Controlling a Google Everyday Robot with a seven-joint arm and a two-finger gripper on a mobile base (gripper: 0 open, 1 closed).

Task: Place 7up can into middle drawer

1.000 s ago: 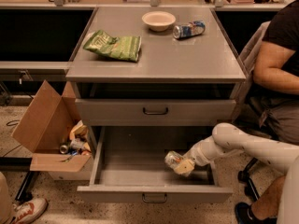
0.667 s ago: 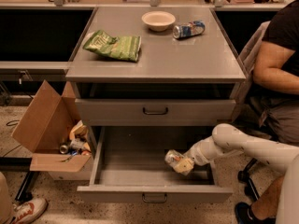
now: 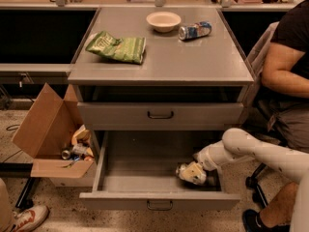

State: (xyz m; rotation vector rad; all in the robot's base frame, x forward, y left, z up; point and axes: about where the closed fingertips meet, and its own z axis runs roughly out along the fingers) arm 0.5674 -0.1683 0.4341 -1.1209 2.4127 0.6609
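The middle drawer (image 3: 140, 178) of the grey cabinet is pulled out, open and shallow, with its dark loop handle at the front. My white arm reaches in from the right. My gripper (image 3: 195, 173) is low inside the drawer's right part, just above its floor. The 7up can (image 3: 182, 170), silvery with dents, lies at the gripper's tip on the drawer floor. The gripper no longer holds it.
The drawer front above (image 3: 160, 115) is closed. On the cabinet top lie a green chip bag (image 3: 117, 47), a white bowl (image 3: 163, 21) and a blue-and-silver can (image 3: 194, 30). An open cardboard box (image 3: 48, 129) stands at the left. A seated person (image 3: 285, 81) is at the right.
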